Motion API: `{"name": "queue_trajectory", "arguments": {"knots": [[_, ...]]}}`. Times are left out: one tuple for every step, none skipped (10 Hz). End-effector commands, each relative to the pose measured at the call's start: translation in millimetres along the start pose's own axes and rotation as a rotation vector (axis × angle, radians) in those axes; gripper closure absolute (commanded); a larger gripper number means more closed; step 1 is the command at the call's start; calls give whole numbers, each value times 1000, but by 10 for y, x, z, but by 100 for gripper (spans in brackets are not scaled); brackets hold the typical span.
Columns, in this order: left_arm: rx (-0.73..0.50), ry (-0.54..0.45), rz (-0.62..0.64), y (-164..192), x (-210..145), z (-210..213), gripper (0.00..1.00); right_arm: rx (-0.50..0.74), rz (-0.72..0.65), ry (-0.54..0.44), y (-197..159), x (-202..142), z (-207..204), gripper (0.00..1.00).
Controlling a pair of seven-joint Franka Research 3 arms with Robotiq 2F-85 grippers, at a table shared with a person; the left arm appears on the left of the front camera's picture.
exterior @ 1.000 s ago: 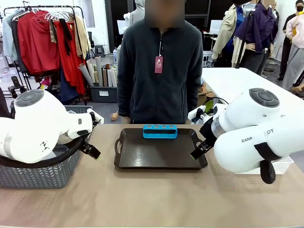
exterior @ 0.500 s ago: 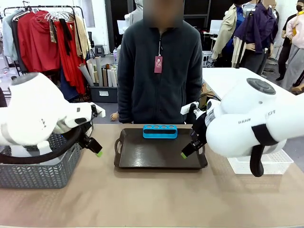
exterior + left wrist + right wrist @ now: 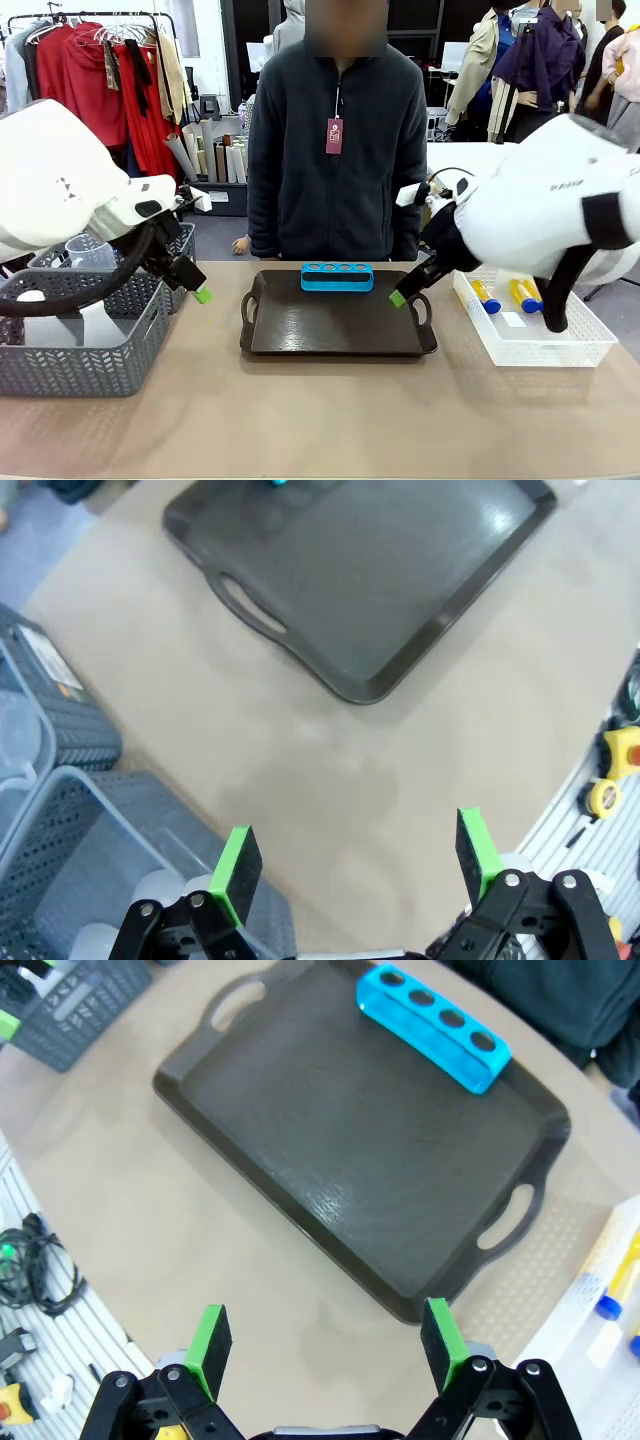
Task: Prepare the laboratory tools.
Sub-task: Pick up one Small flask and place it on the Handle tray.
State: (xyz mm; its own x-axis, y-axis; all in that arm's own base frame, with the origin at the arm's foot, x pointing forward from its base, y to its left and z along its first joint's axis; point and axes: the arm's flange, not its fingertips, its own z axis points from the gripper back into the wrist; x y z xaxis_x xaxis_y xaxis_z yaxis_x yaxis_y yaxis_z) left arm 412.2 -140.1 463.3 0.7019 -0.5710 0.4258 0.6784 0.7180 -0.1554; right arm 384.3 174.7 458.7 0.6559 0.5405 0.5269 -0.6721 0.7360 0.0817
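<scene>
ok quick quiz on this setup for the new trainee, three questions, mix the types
1. True or false: the blue rack on the tray already holds tubes.
2. Where do the amber tubes lie?
A. in the white mesh bin
B. on the tray
C. in the blue rack
3. Fill in: the left gripper and the right gripper each hang above the table with jaws ___.

Key: 1 false, its four holes are empty; 2 A; 3 open.
</scene>
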Motion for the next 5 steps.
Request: {"name": "queue_trajectory", "arguments": {"knots": [[-37,-53,-58,91,28,133,0,53,31,-37,-155,16,193,0],[-3,-87,-65,87,48,201,0,48,40,-52,-166,29,278,0],[5,-127,-80,62,74,253,0,35,41,-64,-189,45,354,0],[46,-176,-79,55,95,258,0,14,38,-77,-228,63,389,0],[12,-70,-56,48,94,243,0,14,19,-48,-113,61,338,0]]}}
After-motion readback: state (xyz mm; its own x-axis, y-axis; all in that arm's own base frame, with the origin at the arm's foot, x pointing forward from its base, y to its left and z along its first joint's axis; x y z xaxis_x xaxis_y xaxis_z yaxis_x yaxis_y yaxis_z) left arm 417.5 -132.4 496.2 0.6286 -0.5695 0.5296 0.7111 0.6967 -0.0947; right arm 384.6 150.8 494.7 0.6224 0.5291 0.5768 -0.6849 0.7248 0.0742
